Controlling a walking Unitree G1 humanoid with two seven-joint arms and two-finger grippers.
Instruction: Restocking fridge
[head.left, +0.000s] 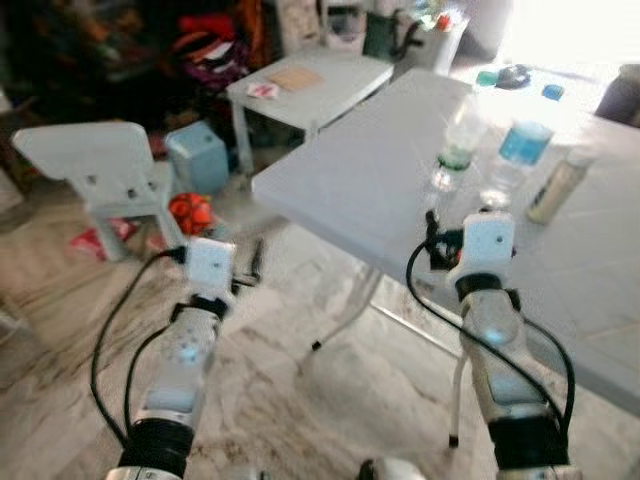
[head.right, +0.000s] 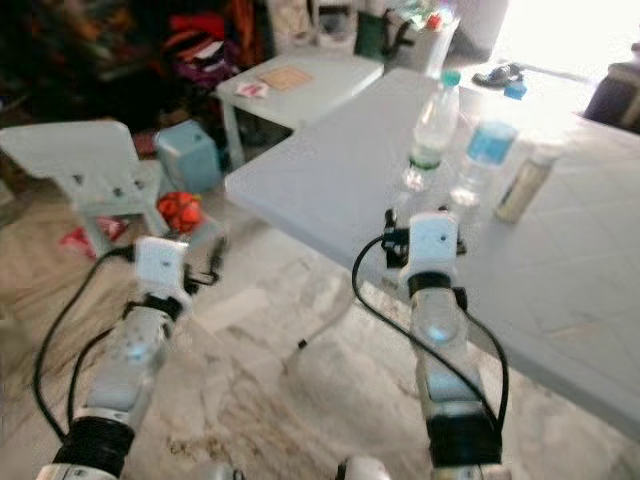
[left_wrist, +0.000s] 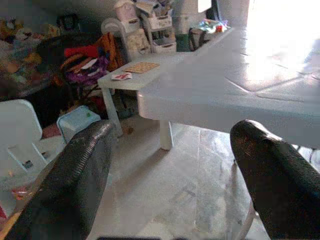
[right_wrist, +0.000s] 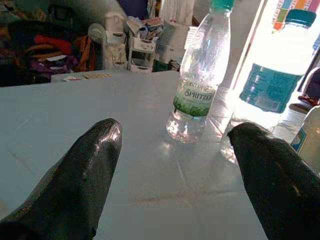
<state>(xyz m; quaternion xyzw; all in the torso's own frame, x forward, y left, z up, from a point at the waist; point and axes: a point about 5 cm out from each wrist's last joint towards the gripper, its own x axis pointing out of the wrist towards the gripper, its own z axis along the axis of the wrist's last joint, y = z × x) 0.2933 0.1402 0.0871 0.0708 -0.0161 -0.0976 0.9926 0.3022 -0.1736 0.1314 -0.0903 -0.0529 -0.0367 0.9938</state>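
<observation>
Holding my left gripper (left_wrist: 170, 170) open and empty over the floor, short of the table (head.left: 340, 180). My right gripper (right_wrist: 175, 165) — also open, empty — hovers above the tabletop near the green bottle (right_wrist: 200, 75), with the blue bottle (right_wrist: 272, 80) just beside it. Risk: a fast approach tips the green one into its neighbour.

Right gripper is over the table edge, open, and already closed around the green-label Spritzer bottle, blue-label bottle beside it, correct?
Not quite. The right gripper is open over the table, but the right wrist view shows the Spritzer bottle standing free ahead of the fingers, not gripped. The blue-label bottle does stand beside it.
</observation>
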